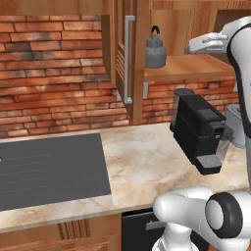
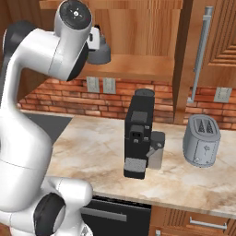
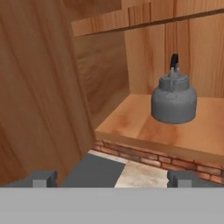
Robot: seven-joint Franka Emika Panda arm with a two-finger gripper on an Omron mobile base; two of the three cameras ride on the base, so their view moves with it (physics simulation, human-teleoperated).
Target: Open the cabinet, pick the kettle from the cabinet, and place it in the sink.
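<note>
A red brick wall (image 1: 49, 73) backs a marble-patterned counter (image 1: 142, 162) beneath the reddish-brown cabinet (image 1: 186, 29), whose doors stand swung open, the left one (image 1: 115, 44) edge-on with its long grey bar handle (image 1: 128, 59) facing the camera and the right one (image 2: 216, 41) showing its own handle (image 2: 201, 50) in the right base view. The sink's dark grey drainboard lies flush in the counter at left, well apart from the boxy black coffee machine (image 1: 198, 130), which stands on the counter directly below the cabinet shelf (image 1: 188, 66). Beside the machine, toward the right, sits a grey toaster (image 2: 201, 140), with grey wall outlets (image 2: 101, 85) set in the brick behind. The robot's white arm (image 2: 32, 92) rises in front of the shelf, its hand level with the cabinet opening to the right of the kettle (image 1: 155, 51). The small grey kettle stands upright on the shelf near its left front corner, black handle arched above the lid, close to the left door and untouched. In the hand view the pincer (image 3: 112, 178) has its two dark fingertips (image 3: 41, 178) spread wide apart and empty, short of the shelf's front edge, with the kettle (image 3: 173, 99) ahead and to the right and the inner face of the left door filling the near left side.
</note>
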